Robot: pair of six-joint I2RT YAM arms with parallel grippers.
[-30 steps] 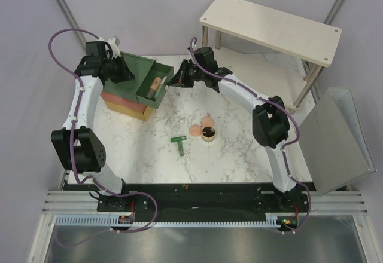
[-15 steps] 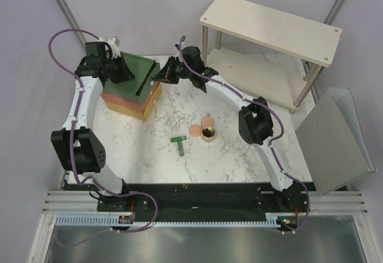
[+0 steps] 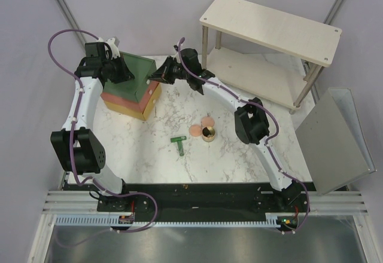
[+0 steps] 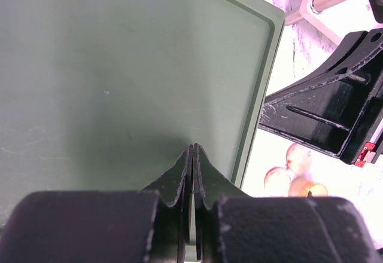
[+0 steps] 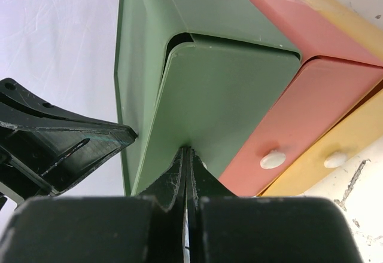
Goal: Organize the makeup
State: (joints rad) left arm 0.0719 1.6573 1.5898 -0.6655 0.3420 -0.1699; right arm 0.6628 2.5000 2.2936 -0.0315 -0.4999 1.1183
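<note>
Drawer box (image 3: 134, 86), three tiers, green over pink over yellow, standing at the far left of the marble table (image 3: 239, 161). Left gripper (image 4: 192, 152): clenched with nothing between its fingers, tips resting on the box's flat green top near the front edge. Right gripper (image 5: 185, 152): likewise clenched and grasping nothing, tips pressed against the face of the green drawer (image 5: 227, 95), which sits pushed in at the top of the box. The pink drawer (image 5: 299, 119) and yellow drawer (image 5: 344, 149) below it are each closed and each has a small white knob. Makeup on the table, all well apart from the box, to its right and nearer the arm bases: two pink round discs (image 3: 207, 122) side by side; round gold pot (image 3: 209, 134) just beside them on the side away from the box; dark green T-shaped tool (image 3: 179, 144) lying flat, the closest of the lot to the box. Wooden shelf unit (image 3: 269, 27) stands far to the right of the box.
</note>
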